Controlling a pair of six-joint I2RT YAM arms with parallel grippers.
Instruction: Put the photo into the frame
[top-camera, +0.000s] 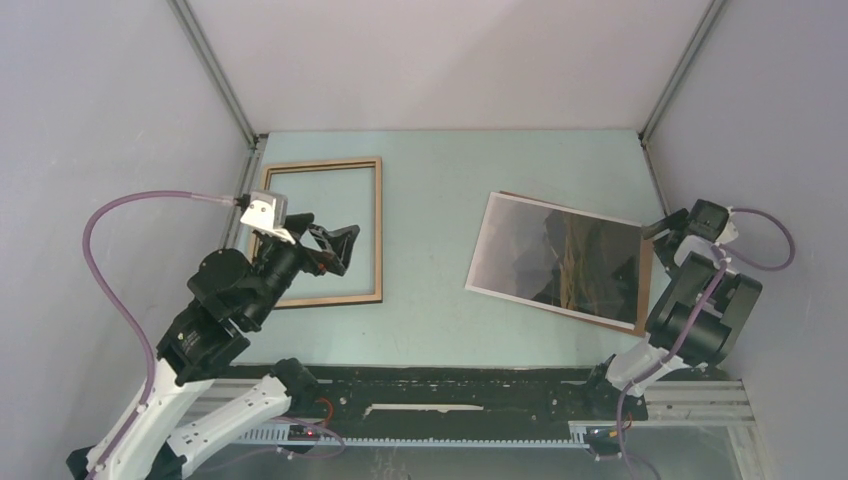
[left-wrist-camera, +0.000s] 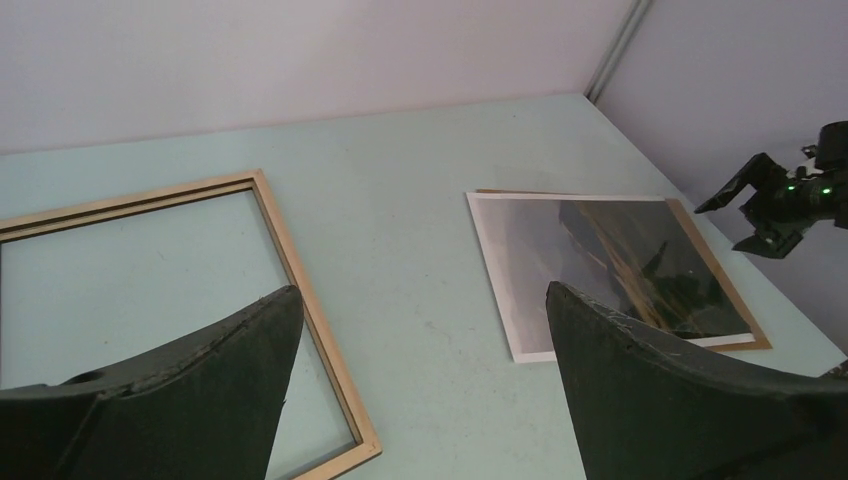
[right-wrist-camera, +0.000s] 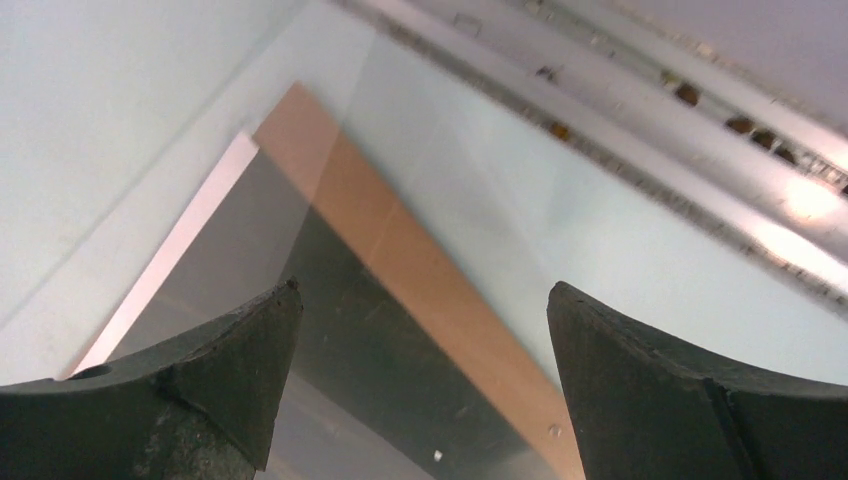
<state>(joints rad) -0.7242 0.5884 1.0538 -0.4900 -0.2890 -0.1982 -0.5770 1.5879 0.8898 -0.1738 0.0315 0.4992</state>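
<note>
The frame (top-camera: 377, 228), light tan wood face up, lies flat at the left of the table; it also shows in the left wrist view (left-wrist-camera: 300, 300). The photo (top-camera: 555, 260), a dark mountain print with a white border, lies face up at the right on a brown backing board (top-camera: 646, 290). My left gripper (top-camera: 345, 248) is open and empty, above the frame's right side (left-wrist-camera: 420, 300). My right gripper (top-camera: 668, 238) is open and empty, just above the photo's right edge. In the right wrist view the gripper (right-wrist-camera: 425, 288) hangs over the photo (right-wrist-camera: 250, 290) and the board (right-wrist-camera: 420, 260).
Grey walls close in the table on three sides, with metal rails along their bases (top-camera: 655, 175). The right gripper (left-wrist-camera: 765, 205) shows in the left wrist view beside the right wall. A black rail (top-camera: 450, 390) runs along the near edge between the arm bases.
</note>
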